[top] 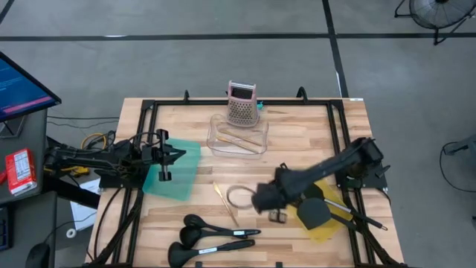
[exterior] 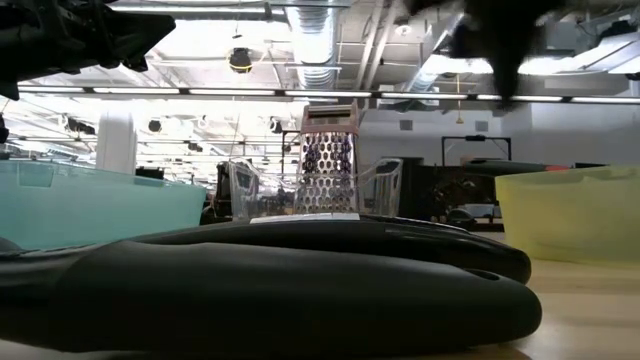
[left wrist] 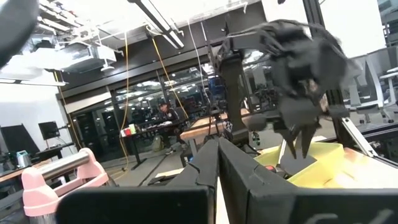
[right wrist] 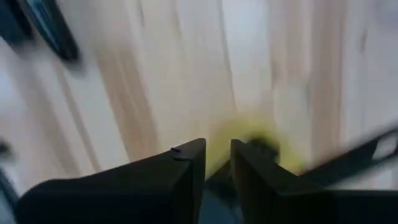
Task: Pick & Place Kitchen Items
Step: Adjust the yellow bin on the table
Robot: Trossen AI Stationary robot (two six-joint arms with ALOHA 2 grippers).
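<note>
Three black long-handled utensils lie side by side near the table's front edge; in the low view they fill the foreground. Another black utensil rests with its head in the yellow bin, its handle sticking out toward the right edge. A thin pale stick lies mid-table. My right gripper points down over bare wood just left of the yellow bin, its fingers slightly apart with nothing between them. My left gripper hovers shut above the teal bin.
A clear container with pale wooden pieces stands at the back middle, with the pink grater upright behind it. My right gripper's cable loop shows beside the stick. A black frame runs around the tabletop. Bare wood lies between the bins.
</note>
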